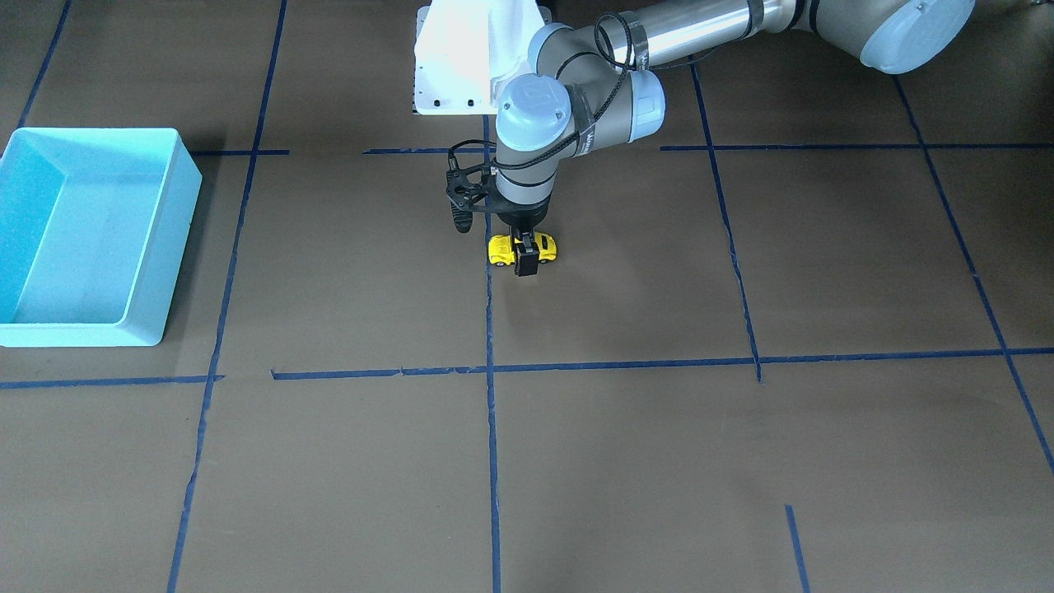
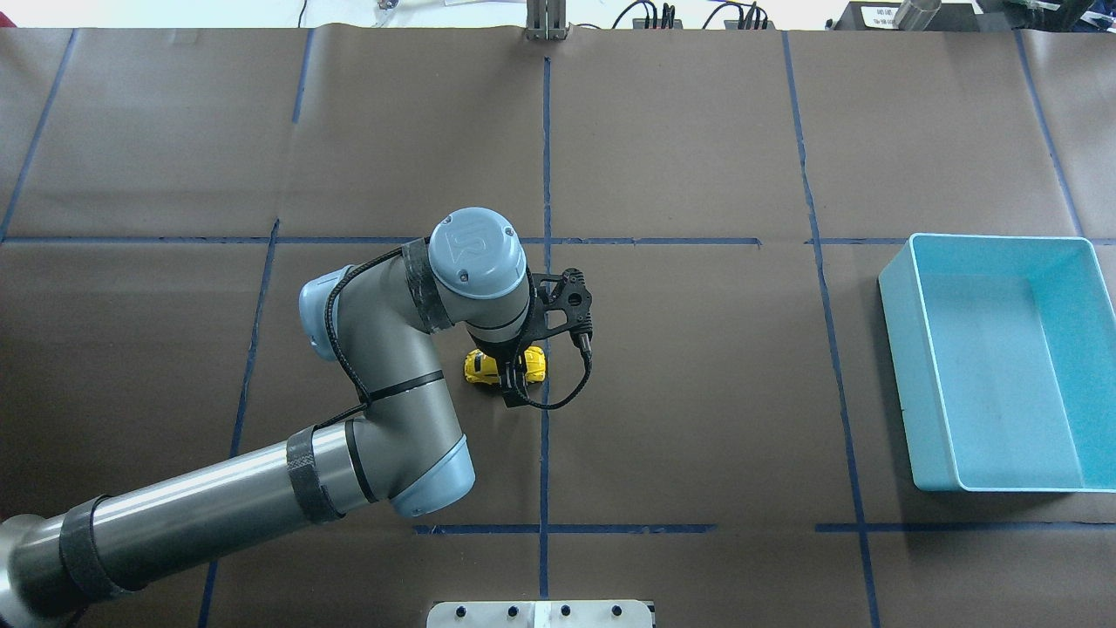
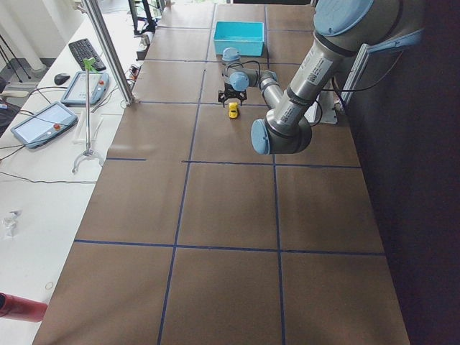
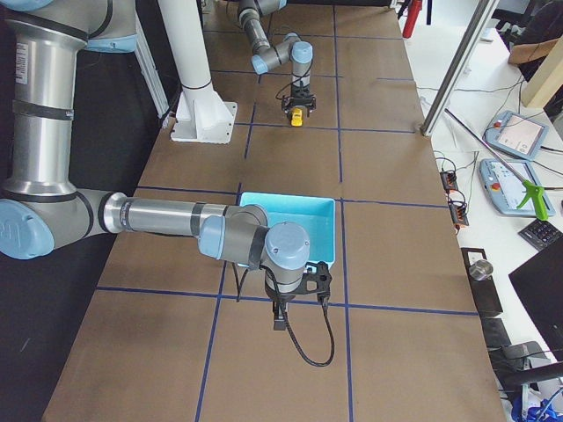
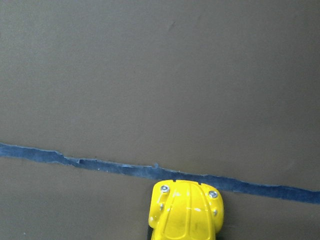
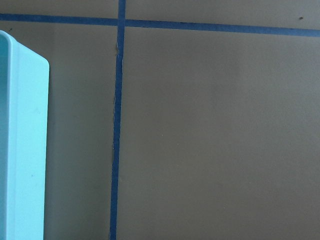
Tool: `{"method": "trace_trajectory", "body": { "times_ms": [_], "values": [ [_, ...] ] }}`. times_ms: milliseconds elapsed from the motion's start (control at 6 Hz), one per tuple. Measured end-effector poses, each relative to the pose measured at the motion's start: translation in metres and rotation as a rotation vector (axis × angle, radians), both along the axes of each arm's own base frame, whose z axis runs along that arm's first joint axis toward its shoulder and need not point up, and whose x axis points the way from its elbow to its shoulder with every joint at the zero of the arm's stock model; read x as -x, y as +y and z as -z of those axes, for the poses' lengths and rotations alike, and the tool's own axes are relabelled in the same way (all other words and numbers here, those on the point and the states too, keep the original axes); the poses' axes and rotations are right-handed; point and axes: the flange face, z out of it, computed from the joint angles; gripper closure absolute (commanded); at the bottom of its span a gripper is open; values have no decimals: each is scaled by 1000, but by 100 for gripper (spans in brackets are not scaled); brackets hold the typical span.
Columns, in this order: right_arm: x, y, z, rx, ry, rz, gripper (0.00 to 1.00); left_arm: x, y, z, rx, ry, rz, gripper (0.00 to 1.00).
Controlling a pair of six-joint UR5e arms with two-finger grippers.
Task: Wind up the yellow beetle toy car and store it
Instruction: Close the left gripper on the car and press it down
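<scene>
at table centre, left gripper (image 1: 524, 249) open, just above yellow beetle toy car (image 1: 500, 249). i judge wind-up step: next, drag car backward, wheels pressed down. right gripper (image 4: 286, 299) beside bin (image 2: 1003, 481), fingers: cannot tell.

Soft, even light is falling from above on the brown paper-covered bench (image 2: 697, 392). The light blue plastic bin (image 2: 1003, 366) is casting a faint shadow toward the robot's edge. The white metal base plate (image 1: 453, 58) is glaring, overexposed. The small yellow glossy toy car (image 5: 186, 215) is showing pale highlights, and that wrist picture is looking slightly grainy.
</scene>
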Motion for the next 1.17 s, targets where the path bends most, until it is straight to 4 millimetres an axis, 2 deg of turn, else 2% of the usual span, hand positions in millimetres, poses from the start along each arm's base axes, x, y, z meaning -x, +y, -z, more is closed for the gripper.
{"method": "trace_trajectory", "body": {
  "times_ms": [333, 500, 667, 833, 1000, 1167],
  "values": [
    [1, 4, -9, 19, -4, 1, 0, -6, 1, 1, -1, 4, -4, 5],
    [1, 4, -11, 24, -6, 1, 0, -8, 4, 1, -1, 5, -10, 13],
    [1, 4, -11, 23, -7, 1, 0, -11, 7, 1, -3, 5, -17, 33],
    [1, 3, -10, 22, -7, 1, 0, -12, 8, 3, -7, 7, -23, 47],
    [1, 3, -10, 21, -7, 1, 0, -12, 8, 4, -11, 8, -26, 66],
    [1, 3, -10, 21, -7, 0, 0, -12, 9, 4, -13, 9, -27, 96]
  ]
}}
